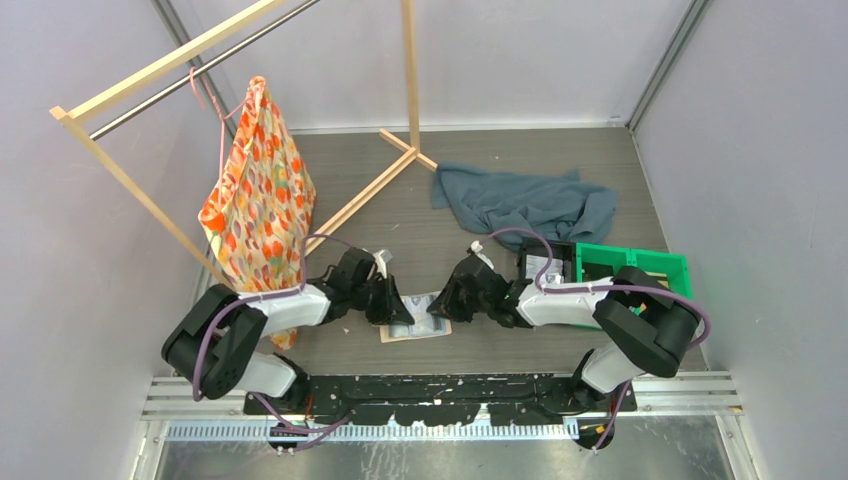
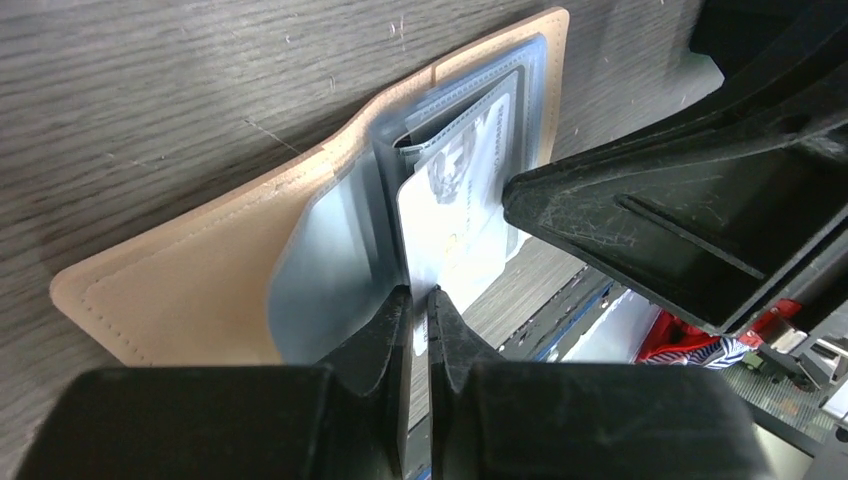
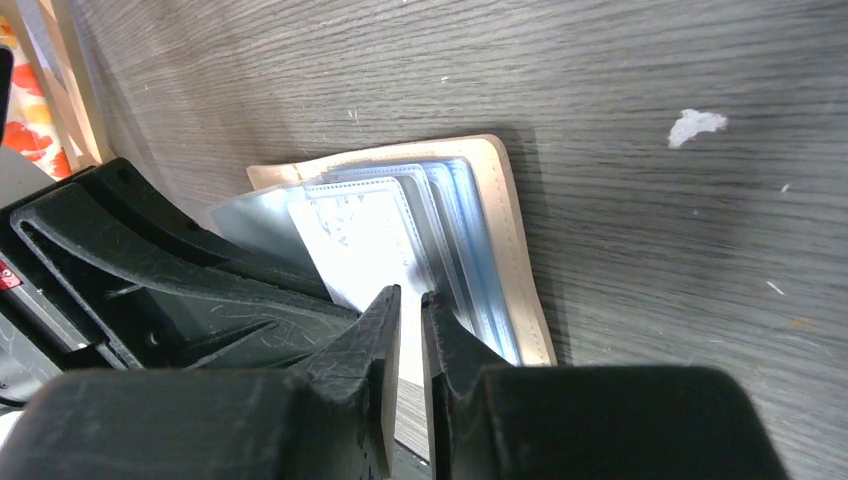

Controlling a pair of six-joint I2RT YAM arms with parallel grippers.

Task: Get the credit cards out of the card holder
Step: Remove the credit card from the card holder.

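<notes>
Flanking card holder (image 1: pixel 427 329): left tool (image 1: pixel 398 312), right tool (image 1: pixel 440 303).

We log the tan card holder (image 2: pixel 190 290) lying open on the table (image 2: pixel 150 80); one glossy credit card (image 2: pixel 455 220) protrudes from its blue-grey pockets.

Arms are angled inward. The left gripper (image 2: pixel 418 296) is pinched on a credit card (image 2: pixel 455 215), the right gripper (image 3: pixel 411 296) on the card holder (image 3: pixel 512 215).

– Where does my overview sit?
– High, above and behind the arm bases (image 1: pixel 430 395), facing down over the whole surface (image 1: pixel 500 145).
– And my wrist cameras?
– Each looks past its own hand, left hand (image 2: pixel 418 300) and right hand (image 3: pixel 410 300), very near. Both share the card holder (image 2: pixel 200 290), seen from opposite sides.
</notes>
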